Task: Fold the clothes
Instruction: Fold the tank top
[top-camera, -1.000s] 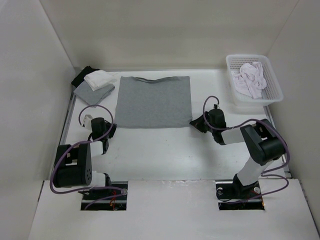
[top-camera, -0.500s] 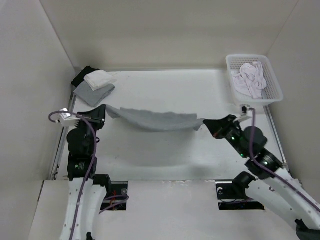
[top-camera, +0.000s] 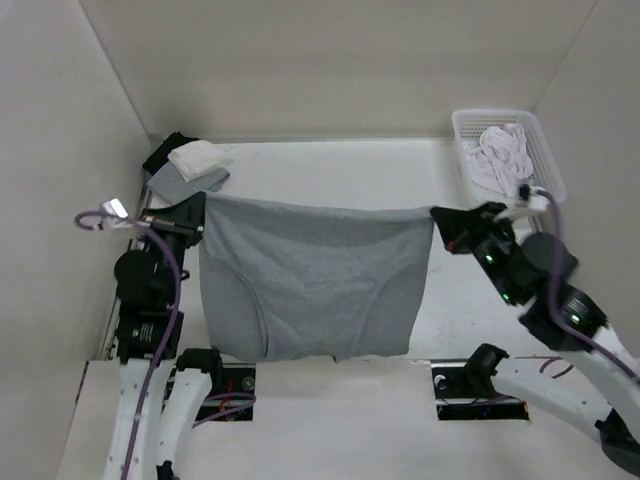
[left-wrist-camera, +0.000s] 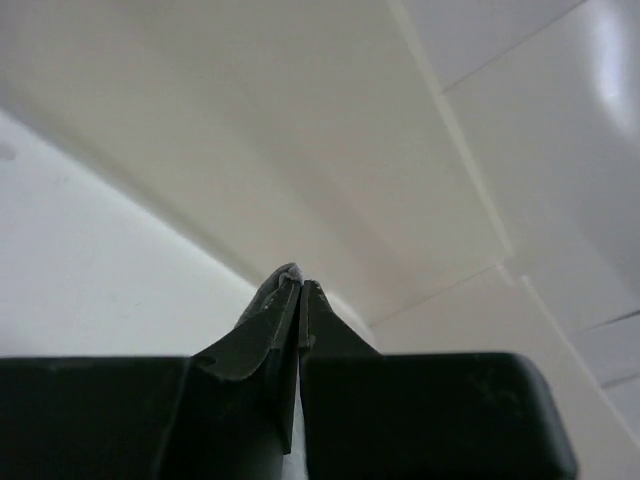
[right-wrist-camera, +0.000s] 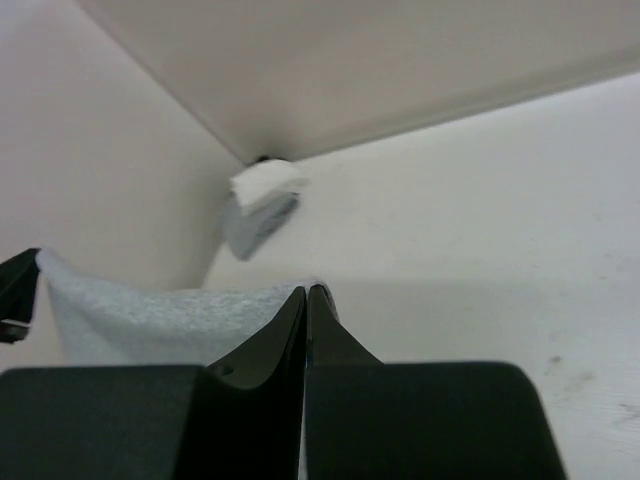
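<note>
T-shirt (top-camera: 310, 280) hangs between left tool (top-camera: 197, 214) and right tool (top-camera: 441, 220), apparently pinched.

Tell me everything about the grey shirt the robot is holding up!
The grey T-shirt is plain, soft-looking knit, hanging spread like a curtain between the arms. The left gripper pinches one top corner and the right gripper the other, both shut on it, so the top edge runs nearly straight. Curved folds show on its lower half. Its bottom edge hangs near the front of the table; whether it touches there cannot be told.
</note>
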